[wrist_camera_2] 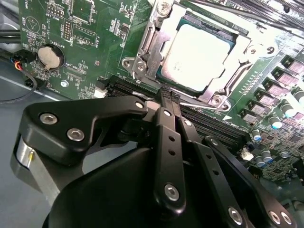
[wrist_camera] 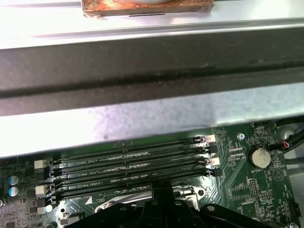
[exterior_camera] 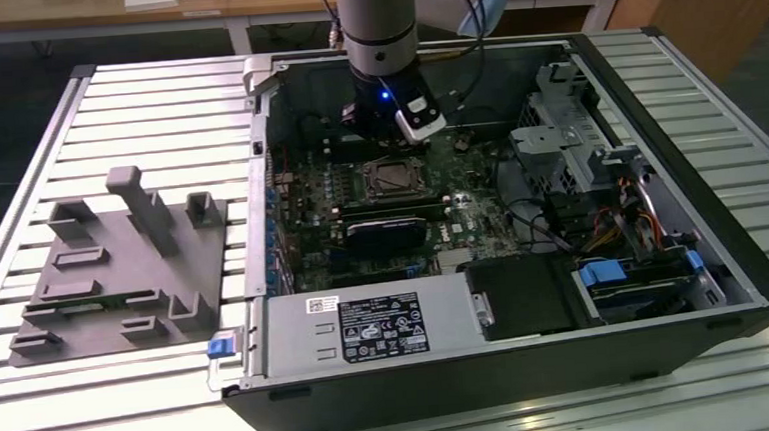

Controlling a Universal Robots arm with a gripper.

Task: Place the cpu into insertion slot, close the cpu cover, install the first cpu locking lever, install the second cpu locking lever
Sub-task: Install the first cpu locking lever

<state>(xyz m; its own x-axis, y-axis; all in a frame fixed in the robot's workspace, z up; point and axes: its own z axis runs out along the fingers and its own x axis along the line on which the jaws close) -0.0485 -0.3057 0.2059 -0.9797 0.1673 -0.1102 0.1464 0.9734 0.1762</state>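
Jaws pressed together with nothing between them, the gripper [wrist_camera_2: 169, 97] hangs just above the long black memory slots [wrist_camera_2: 128, 85]. Right beyond its tips sits the cpu [wrist_camera_2: 199, 52], flat in the insertion slot [exterior_camera: 392, 178]. The cpu cover [wrist_camera_2: 244, 45] is folded down around the pale top.

Room is tight on one side. In the first wrist view the gripper [wrist_camera: 159, 190] faces the memory slots [wrist_camera: 133, 166], and the case's metal wall [wrist_camera: 142, 118] rises close behind them. Both wrist views catch the coin battery [wrist_camera_2: 50, 56] on open green board off to one side.

The exterior view gives the wider picture. The arm [exterior_camera: 381, 45] drops into the open computer case [exterior_camera: 501, 369] near its far wall. A black block [exterior_camera: 386, 233] lies just on the near side of the slot. A drive cage [exterior_camera: 568, 154] crowds the exterior view's right. A grey fixture [exterior_camera: 120, 272] sits close beside the case on the slatted table [exterior_camera: 31, 127].
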